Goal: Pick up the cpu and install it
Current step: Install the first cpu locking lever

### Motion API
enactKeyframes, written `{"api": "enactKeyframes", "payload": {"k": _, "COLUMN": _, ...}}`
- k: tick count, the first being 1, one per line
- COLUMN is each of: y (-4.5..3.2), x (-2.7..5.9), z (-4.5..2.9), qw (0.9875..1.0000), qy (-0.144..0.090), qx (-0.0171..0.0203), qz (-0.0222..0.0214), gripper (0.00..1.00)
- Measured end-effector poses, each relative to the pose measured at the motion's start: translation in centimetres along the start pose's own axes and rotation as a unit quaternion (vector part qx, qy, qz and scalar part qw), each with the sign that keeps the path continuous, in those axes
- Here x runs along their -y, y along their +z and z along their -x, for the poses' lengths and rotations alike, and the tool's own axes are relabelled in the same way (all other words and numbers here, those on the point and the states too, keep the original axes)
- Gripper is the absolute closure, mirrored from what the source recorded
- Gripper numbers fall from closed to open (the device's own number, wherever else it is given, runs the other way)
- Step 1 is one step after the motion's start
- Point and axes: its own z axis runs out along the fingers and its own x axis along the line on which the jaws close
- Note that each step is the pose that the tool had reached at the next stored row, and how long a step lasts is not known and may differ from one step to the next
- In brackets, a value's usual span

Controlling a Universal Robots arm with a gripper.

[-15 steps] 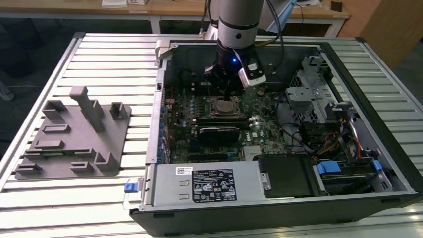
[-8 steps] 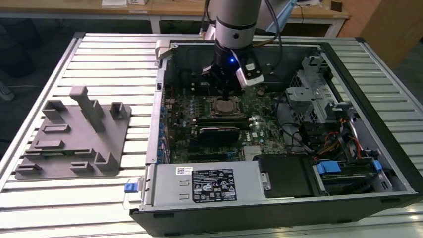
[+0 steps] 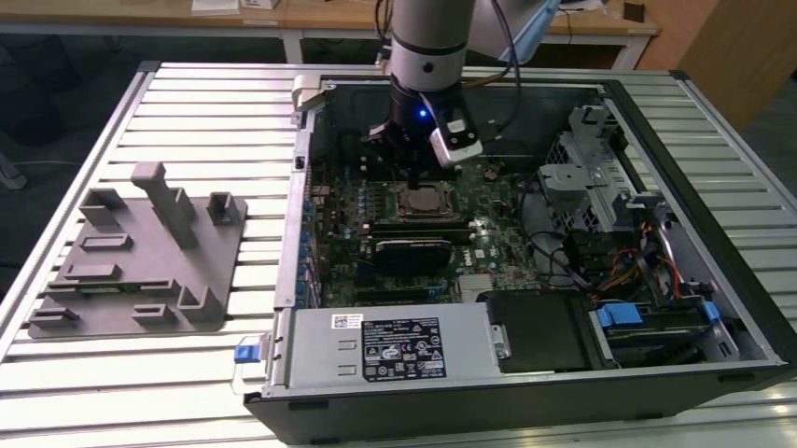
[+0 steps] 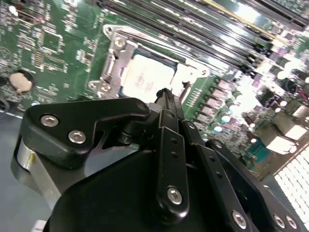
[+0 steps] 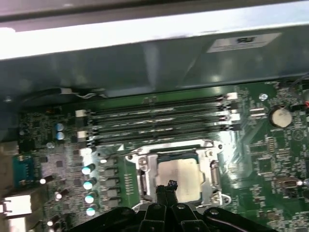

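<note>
Computer case point(image 3: 524, 373) lies open on the slatted table point(image 3: 187, 93) in the exterior view, with a grey tray point(image 3: 137, 261) at its nine o'clock. Both wrist views show the gripper point(image 4: 166, 94) narrow, fingertips together, just above the chip point(image 4: 147, 77) seated in its socket point(image 5: 176, 171).

Slatted metal worktable point(image 3: 187, 103), silver-grey, spanning the scene. Far side: light wooden desk point(image 3: 312, 23) with white legs, dark floor point(image 3: 50, 93) beneath at the exterior view's left. Brown wooden panel point(image 3: 734, 47) at far right.
</note>
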Motion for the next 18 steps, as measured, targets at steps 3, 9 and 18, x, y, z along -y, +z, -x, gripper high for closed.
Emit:
{"api": "enactKeyframes", "payload": {"k": 3, "y": 0.0, "x": 0.11, "z": -0.8, "qw": 1.0, "qy": 0.0, "qx": 0.0001, "qz": 0.0, "gripper": 0.89}}
{"api": "enactKeyframes", "payload": {"k": 9, "y": -0.01, "x": 0.28, "z": -2.12, "qw": 1.0, "qy": 0.0, "qx": 0.0002, "qz": 0.0, "gripper": 0.89}}
{"api": "enactKeyframes", "payload": {"k": 18, "y": -0.02, "x": 0.46, "z": -3.46, "qw": 1.0, "qy": 0.0, "qx": 0.0002, "qz": 0.0001, "gripper": 0.89}}
